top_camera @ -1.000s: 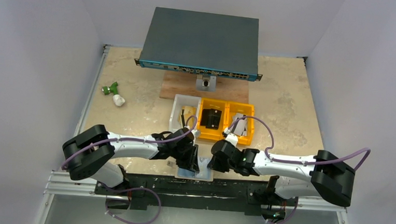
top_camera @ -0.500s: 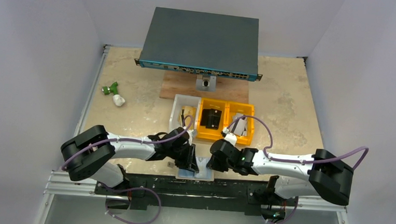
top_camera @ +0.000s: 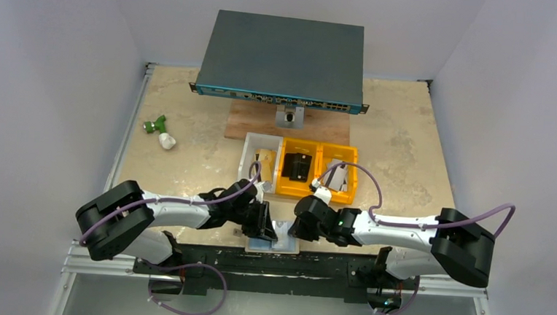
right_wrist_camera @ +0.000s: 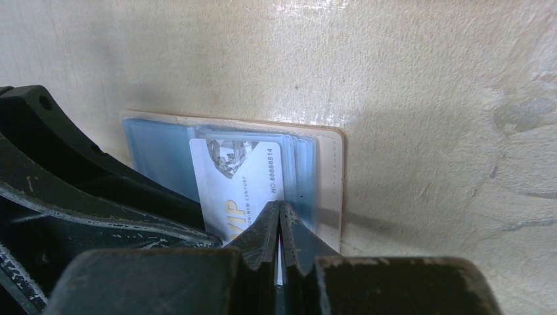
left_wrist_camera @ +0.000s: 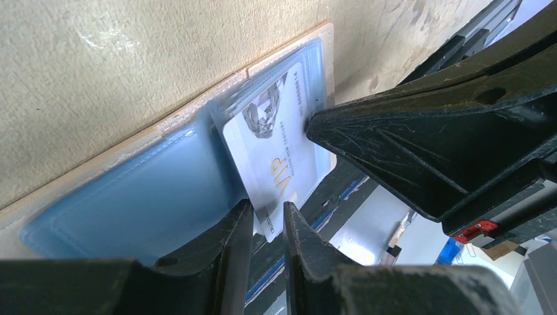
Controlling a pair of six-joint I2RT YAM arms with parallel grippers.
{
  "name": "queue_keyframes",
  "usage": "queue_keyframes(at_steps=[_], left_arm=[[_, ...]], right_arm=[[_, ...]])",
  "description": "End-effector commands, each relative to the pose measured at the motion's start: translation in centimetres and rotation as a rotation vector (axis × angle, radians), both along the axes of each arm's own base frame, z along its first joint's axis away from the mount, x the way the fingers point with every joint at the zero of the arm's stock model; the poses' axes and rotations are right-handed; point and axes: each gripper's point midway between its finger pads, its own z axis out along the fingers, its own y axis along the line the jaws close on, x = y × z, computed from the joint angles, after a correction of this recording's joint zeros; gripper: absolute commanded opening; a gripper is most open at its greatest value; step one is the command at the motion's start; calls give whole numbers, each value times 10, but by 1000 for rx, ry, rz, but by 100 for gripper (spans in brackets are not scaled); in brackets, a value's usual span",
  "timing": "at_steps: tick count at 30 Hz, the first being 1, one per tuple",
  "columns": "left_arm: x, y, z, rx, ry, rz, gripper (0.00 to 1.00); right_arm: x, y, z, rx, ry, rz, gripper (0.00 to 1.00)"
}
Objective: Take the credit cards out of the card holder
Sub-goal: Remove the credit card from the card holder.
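Removal begun, not finished: left gripper stands narrowly apart astride a corner of the white card, hold unconfirmed; the card is still mostly in the card holder, which lies open, blue face up, at the near edge of the table, long axis left-to-right, with the clenched, empty right gripper pressing on it.

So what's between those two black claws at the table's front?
A white VIP card, partly out of the pale blue card holder, its corner inside the left gripper; the left wrist view shows it.
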Motion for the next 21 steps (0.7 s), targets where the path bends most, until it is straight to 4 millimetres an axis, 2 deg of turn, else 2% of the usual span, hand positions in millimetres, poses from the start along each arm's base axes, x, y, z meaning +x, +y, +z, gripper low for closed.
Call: queue_keyframes(at_steps=[1,4,7,11,21], left_arm=[[4,-7,14,-76,-12,8,22],[4,-6,12,-80,-5,12,20],[4,-6,12,-84,1,16,11],[3,-5,11,-84,1,14,6],[1,2,7,-84,9,15,7]], right_arm=[[-7,-16,-19,-90,30,5,0],[-7,-16,-20,-92,32,7,0],[-8,-17,-21,-96,35,6,0],[-10,-19,-26,-105,47,2,0],[-12,-25,-31,-122,61,-14,0]])
